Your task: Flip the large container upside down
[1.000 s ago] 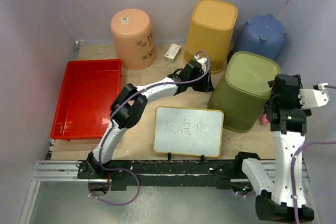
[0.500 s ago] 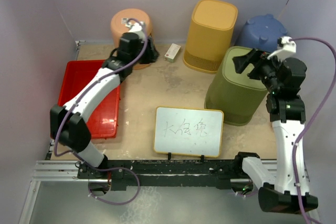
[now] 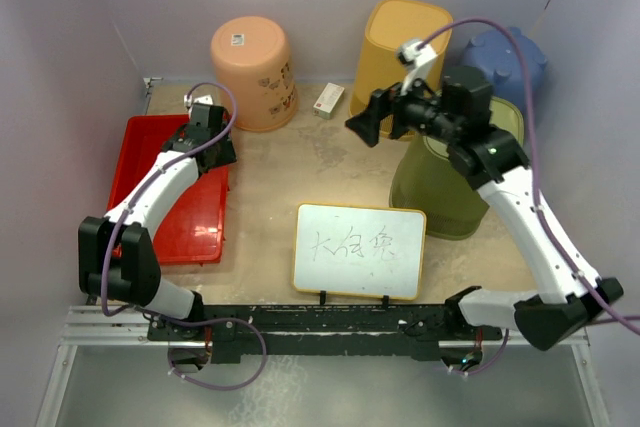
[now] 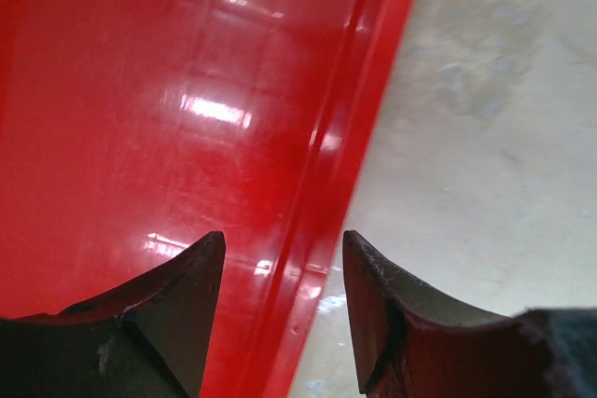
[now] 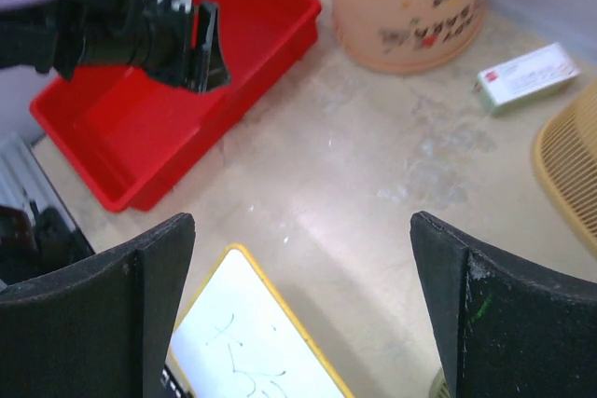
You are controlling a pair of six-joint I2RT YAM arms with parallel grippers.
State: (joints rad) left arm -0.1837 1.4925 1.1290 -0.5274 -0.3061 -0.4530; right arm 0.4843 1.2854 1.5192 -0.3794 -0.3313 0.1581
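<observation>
A red tray (image 3: 190, 217) is lying along the left edge of the table (image 3: 300, 167), its long side running front to back. A peach bucket (image 3: 252, 72) is standing base-up at the far edge, just beyond the tray's far right corner. A small white-and-red box (image 3: 329, 99) is lying between this bucket and a yellow bin (image 3: 390, 42), which is standing closed face up. A blue container (image 3: 490, 59) is sitting in the far right corner. A yellow-framed whiteboard (image 3: 360, 250) bearing handwritten marks is standing at the near edge.

Light: bright and even, shadows soft.
Glare: white streaks on the red tray (image 4: 140, 137).
Blur: close fingertips (image 4: 177, 314) slightly soft.
</observation>
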